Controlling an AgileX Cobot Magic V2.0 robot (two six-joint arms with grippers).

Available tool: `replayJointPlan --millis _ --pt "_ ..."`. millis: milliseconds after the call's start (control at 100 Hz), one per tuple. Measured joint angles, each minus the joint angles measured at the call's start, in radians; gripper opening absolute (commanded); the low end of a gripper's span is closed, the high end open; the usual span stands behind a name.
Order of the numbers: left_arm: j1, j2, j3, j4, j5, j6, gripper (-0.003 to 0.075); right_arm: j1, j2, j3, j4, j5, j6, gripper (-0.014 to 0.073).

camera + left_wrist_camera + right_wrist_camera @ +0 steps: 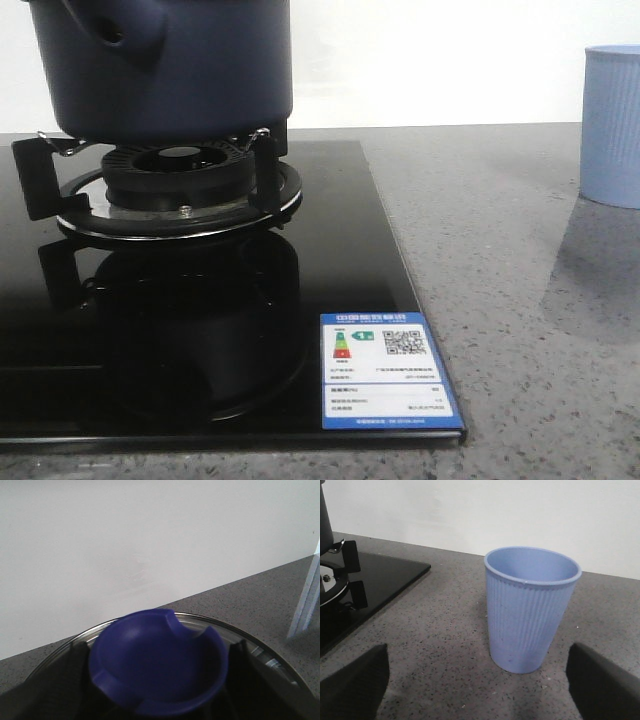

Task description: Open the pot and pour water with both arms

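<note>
Pot (170, 70) sits on burner (185, 185), upper left of front view. L gripper (159, 680) closed on lid knob (157, 667), directly above pot. R gripper (480, 680) open, cup (530, 607) ahead, right of centre betw fingers.

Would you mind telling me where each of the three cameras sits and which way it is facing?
Front view: low over the counter, facing forward at the pot on the burner; no robot parts show.
Left wrist view: low behind the lid knob, facing the wall, left end effector fingers on either side of it.
Right wrist view: low, facing the cup, right end effector open.
Front and right wrist views share the cup and hob.
</note>
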Motion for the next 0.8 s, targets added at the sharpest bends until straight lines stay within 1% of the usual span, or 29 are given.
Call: replayJointPlan --millis 140,280,430,520,570,640,690,710,720,800 --pt "0.000 -0.018 0.000 0.000 0.004 0.000 0.0582 0.000 0.000 0.000 0.000 0.002 0.000 0.0650" --pt "0.000 -0.100 0.000 0.000 0.006 0.000 0.0582 0.000 0.000 0.000 0.000 -0.008 0.000 0.0650" --pt "0.005 -0.239 0.000 0.002 0.014 0.004 0.0575 0.000 0.000 0.000 0.000 -0.095 0.000 0.0650" --pt "0.034 -0.314 0.000 0.013 0.051 0.008 0.0538 0.003 0.000 0.000 -0.007 -0.174 0.001 0.0633" --pt "0.057 -0.354 0.000 0.020 0.076 0.010 0.0504 0.012 0.000 -0.007 -0.015 -0.212 0.005 0.0587" --pt "0.096 -0.405 0.000 0.035 0.122 0.012 0.0435 0.034 0.000 -0.036 -0.026 -0.243 0.012 0.0472" --pt "0.130 -0.441 0.000 0.041 0.158 0.012 0.0375 0.052 0.000 -0.066 -0.034 -0.252 0.012 0.0346" --pt "0.138 -0.449 0.000 0.040 0.166 0.012 0.0344 0.061 0.000 -0.082 -0.041 -0.254 0.012 0.0312" --pt "0.142 -0.453 0.000 0.042 0.169 0.012 0.0334 0.064 0.000 -0.093 -0.043 -0.256 0.012 0.0277" --pt "0.187 -0.500 0.000 0.045 0.211 0.012 0.0193 0.100 0.000 -0.163 -0.074 -0.265 0.013 0.0071"
